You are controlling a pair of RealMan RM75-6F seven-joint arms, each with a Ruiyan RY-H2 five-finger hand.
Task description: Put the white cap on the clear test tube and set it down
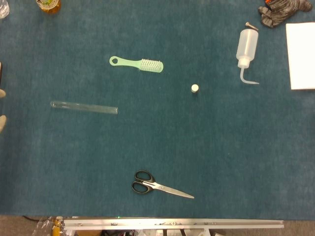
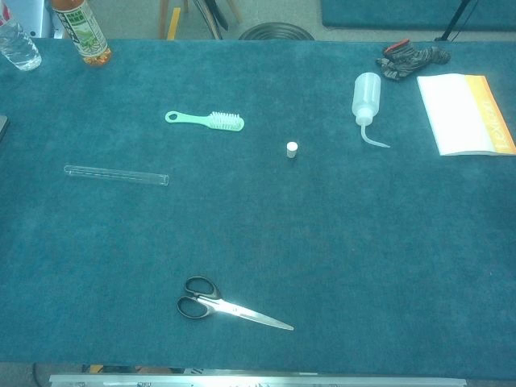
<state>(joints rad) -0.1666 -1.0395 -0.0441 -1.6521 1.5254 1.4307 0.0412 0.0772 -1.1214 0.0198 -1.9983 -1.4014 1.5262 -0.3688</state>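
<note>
Nearest lie black-handled scissors (image 2: 230, 306). Farther on, the clear test tube (image 2: 117, 174) lies flat at the left, well apart from the white cap (image 2: 292, 149) standing mid-table. Only pale fingertips (image 1: 2, 107) of the left hand (image 1: 1, 93) show at the head view's edge; their spread cannot be told.

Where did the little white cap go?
The white cap sits alone on the blue table cloth near the middle in the head view, between the green brush and the squeeze bottle, apart from the test tube.
</note>
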